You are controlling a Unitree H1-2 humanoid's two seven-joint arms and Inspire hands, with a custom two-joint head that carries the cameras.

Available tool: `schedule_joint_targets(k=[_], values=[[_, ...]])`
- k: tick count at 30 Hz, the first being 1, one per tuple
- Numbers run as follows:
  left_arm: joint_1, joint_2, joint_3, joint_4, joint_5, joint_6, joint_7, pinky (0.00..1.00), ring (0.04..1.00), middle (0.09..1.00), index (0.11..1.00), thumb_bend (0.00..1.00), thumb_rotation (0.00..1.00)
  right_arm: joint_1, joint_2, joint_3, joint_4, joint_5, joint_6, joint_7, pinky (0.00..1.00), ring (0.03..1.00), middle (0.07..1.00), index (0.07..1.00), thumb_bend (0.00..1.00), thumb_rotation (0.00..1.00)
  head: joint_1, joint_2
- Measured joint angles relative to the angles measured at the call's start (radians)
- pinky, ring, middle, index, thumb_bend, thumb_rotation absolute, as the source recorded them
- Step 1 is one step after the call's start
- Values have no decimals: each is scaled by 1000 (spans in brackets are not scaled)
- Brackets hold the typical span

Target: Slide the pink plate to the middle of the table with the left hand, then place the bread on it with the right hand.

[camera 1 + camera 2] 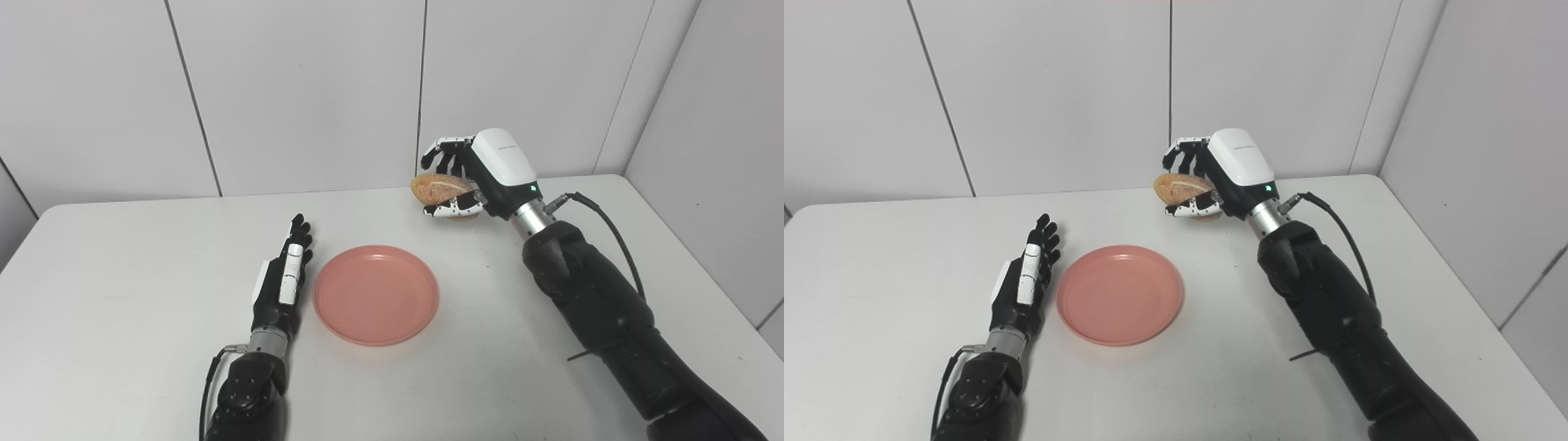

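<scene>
Pink plate (375,294) sits mid-table, so the left hand (283,277) rests beside it, fingers straight and empty; right hand (471,177) grips the bread (436,187) aloft for placing.

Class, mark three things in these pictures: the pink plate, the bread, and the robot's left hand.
pink plate (375,294): left eye view, bare middle of its dish.
bread (432,187): left eye view, exposed crust between the fingers.
left hand (1023,283): right eye view, back of the hand.
</scene>
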Motion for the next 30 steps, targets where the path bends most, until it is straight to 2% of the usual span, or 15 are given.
schedule_joint_targets(k=[3,4,6,9,13,26,30], values=[[0,0,-1,0,3,0,6,1000,1000,1000,988,744,1000,2,22,3,-18,1,0,11,193,258,391,510,511,0,6,0],[0,0,-2,0,4,0,7,1000,1000,1000,987,744,1000,2,30,4,-26,2,0,16,174,237,438,492,517,0,8,2],[0,0,-3,0,10,0,10,1000,1000,1000,989,736,1000,6,49,8,-44,5,0,26,168,231,463,483,520,0,8,2],[0,-2,-5,-1,17,0,11,1000,1000,1000,993,713,1000,14,77,23,-54,0,0,29,203,269,406,508,512,0,17,5],[1,-7,-4,-3,17,1,11,1000,1000,1000,991,735,1000,34,103,52,-58,-7,-9,39,226,291,405,514,512,0,34,6],[3,-20,-7,-6,23,8,19,1000,1000,1000,988,761,1000,77,126,105,-72,-10,-15,97,194,250,388,506,512,0,74,9],[3,-26,-7,-4,23,8,19,1000,1000,1000,991,755,1000,79,128,124,-68,-26,-16,114,238,287,398,514,513,0,74,11]])
